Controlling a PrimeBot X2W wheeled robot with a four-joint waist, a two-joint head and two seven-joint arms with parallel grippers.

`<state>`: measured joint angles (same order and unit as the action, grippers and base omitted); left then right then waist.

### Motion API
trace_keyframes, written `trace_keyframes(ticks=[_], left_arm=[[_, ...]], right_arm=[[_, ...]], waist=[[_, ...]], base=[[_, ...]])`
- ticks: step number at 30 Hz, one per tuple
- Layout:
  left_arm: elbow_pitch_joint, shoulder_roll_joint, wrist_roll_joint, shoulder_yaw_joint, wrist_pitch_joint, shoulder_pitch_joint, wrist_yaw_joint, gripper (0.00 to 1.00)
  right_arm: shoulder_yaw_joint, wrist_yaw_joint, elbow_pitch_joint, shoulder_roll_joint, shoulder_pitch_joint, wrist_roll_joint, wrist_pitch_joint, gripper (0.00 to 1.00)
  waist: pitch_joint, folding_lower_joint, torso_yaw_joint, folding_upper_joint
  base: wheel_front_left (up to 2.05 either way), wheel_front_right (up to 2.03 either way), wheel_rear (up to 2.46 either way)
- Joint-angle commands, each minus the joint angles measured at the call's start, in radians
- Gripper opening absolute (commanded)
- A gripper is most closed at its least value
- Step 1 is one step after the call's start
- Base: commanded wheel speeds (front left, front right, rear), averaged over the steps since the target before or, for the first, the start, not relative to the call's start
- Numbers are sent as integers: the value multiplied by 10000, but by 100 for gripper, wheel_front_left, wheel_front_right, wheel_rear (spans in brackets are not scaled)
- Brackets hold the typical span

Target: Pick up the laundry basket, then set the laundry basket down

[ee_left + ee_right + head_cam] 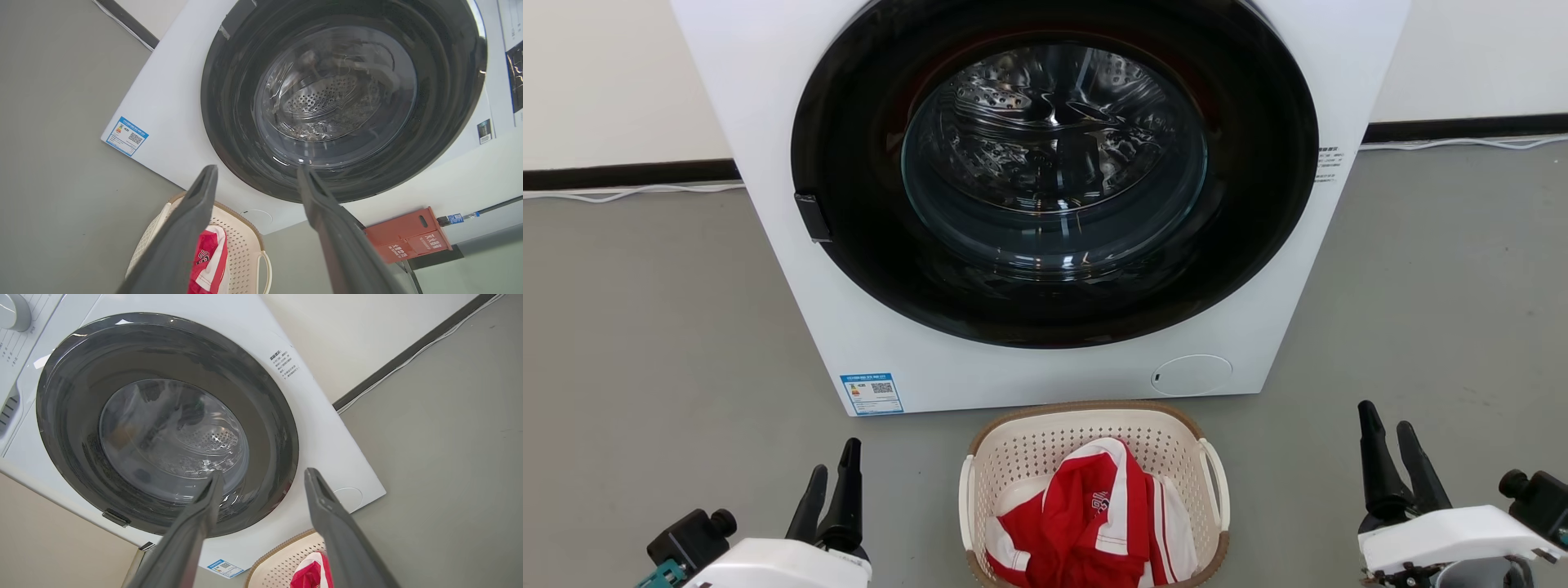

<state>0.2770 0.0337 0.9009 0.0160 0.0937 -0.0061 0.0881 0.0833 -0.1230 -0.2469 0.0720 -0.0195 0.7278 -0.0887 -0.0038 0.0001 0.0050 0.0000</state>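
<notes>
basket: laundry basket (1045,447) just before washer (980,376)
handling: likely light, stiff; take side handles (1218,483)
fingers: left gripper (832,480), right gripper (1387,441) apart, empty

Cream perforated laundry basket (1086,441), brown-rimmed, white-handled, upright on floor, red-and-white clothing inside.

A white washer (760,82) with a round dark door (1054,180) stands on grey floor (645,327).
</notes>
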Motion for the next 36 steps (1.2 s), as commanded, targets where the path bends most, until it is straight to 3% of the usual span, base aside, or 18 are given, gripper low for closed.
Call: trace_keyframes(ticks=[1,36], left_arm=[[-311,90,-396,-99,157,-284,-90,100],[-367,140,-4496,208,1154,-183,-225,100]], right_arm=[[-105,-45,253,115,-135,-497,-207,100],[-170,-66,-610,175,-204,-5393,-1204,100]], waist=[[1,0,-3,0],[-24,0,52,0]], base=[[0,0,0],[0,0,0]])
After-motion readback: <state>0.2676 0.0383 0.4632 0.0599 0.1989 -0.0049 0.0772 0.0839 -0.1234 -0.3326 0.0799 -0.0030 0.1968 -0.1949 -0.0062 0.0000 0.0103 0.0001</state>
